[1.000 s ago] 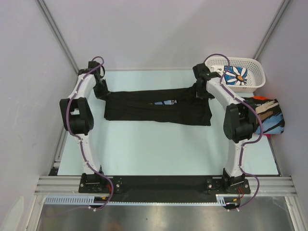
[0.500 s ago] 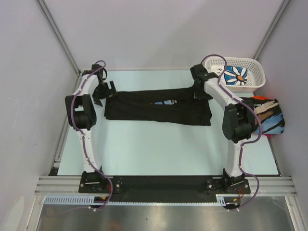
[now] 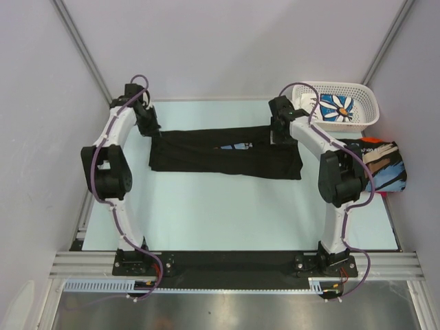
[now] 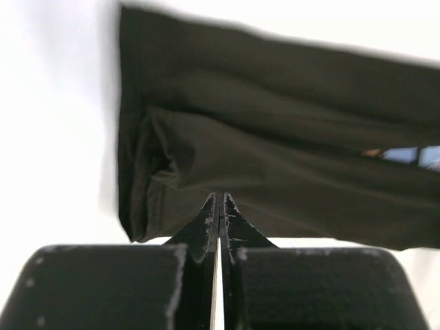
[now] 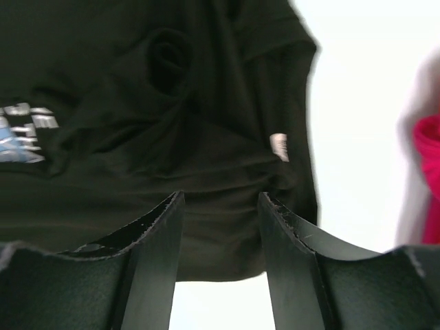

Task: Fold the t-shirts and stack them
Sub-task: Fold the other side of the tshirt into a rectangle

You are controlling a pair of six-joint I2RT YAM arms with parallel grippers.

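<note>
A black t-shirt [image 3: 227, 155] lies folded into a long strip across the far half of the table [image 3: 220, 213]; a bit of blue print shows at its fold. My left gripper [image 3: 152, 130] is at the strip's far-left corner. In the left wrist view that gripper [image 4: 220, 197] is shut, tips over the shirt's [image 4: 275, 137] near edge, no cloth seen between them. My right gripper [image 3: 278, 134] hovers over the strip's right end. Its jaws [image 5: 220, 198] stand open above the shirt [image 5: 172, 103], holding nothing.
A white lattice basket [image 3: 364, 124] at the far right holds a white t-shirt with blue daisy print [image 3: 337, 106]. In front of it lies a folded black printed t-shirt [image 3: 385, 165] on a red one [image 3: 380, 194], which also shows as the red cloth [image 5: 426, 172].
The left gripper opened beside the shirt's left end, then shut again and drew back toward the far-left corner. The right gripper shifted slightly left. The shirt has not moved.
</note>
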